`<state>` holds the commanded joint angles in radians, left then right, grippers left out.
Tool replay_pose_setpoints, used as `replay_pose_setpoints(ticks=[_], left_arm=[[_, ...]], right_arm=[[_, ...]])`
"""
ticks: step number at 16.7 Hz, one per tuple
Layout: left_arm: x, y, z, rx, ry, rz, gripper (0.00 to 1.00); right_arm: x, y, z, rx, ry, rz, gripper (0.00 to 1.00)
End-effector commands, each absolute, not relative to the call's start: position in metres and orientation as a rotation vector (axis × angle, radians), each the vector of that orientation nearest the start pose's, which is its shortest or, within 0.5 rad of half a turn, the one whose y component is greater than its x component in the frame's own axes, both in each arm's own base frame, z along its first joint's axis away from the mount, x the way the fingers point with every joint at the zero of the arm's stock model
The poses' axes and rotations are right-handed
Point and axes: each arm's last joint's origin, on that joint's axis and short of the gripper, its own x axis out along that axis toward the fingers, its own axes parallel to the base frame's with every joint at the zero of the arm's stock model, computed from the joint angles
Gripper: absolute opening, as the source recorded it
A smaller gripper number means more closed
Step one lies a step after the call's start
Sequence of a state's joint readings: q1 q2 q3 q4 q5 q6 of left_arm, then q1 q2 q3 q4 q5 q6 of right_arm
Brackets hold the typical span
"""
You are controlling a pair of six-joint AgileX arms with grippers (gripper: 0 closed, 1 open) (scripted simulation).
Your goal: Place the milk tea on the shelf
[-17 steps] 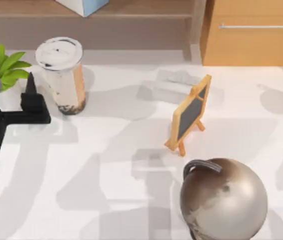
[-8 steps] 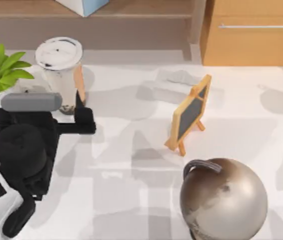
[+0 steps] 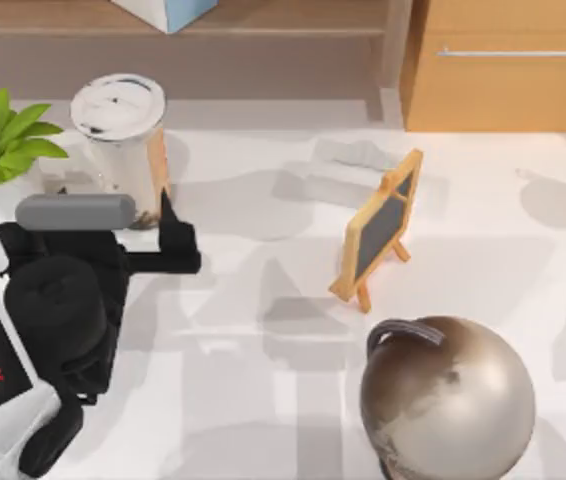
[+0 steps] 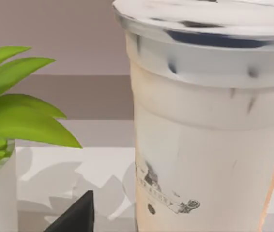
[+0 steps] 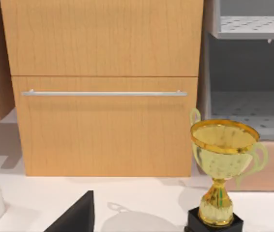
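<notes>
The milk tea (image 3: 121,150) stands on the worktop (image 3: 263,300) far left, below the shelf (image 3: 263,18), unlifted; the left hand (image 3: 128,235) is open beside it, so grasp and placing remain.

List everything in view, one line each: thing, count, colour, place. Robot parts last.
milk tea: one, beige with white lid, on the table at far left, in front of the shelf.
shelf: one, brown wood, along the far edge.
plant: one, green leaves, left of the milk tea.
blue-white box: one, on the shelf.
cabinet: one, orange-tan with silver handle, far right.
small chalkboard easel: one, wood frame, dark board, table centre.
globe: one, metallic grey-brown, near right.
trophy: one, gold on black base, by the cabinet.
table: one, white.
left claw: one, black, at the milk tea's near side.
</notes>
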<state>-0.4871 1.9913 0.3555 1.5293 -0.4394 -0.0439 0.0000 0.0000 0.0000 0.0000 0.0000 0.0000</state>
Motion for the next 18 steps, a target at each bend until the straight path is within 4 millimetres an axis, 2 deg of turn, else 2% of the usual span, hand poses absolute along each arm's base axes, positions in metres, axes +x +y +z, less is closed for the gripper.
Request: replay_pose_setpoints(ticks=[3, 8, 12, 18], left_arm=[[0.255, -0.118, 0.081, -0.01, 0.1, -0.026, 1.0], [0.292, -0.13, 0.078, -0.01, 0.096, -0.03, 1.0], [0.319, -0.126, 0.076, -0.011, 0.093, -0.032, 1.0], [0.327, -0.118, 0.074, -0.01, 0.098, -0.027, 1.0]], right_arm=[[0.106, -0.001, 0.16, 0.0, 0.0, 0.0, 1.0], [0.106, -0.001, 0.16, 0.0, 0.0, 0.0, 1.0], [0.106, -0.001, 0.16, 0.0, 0.0, 0.0, 1.0], [0.106, -0.001, 0.16, 0.0, 0.0, 0.0, 1.0]])
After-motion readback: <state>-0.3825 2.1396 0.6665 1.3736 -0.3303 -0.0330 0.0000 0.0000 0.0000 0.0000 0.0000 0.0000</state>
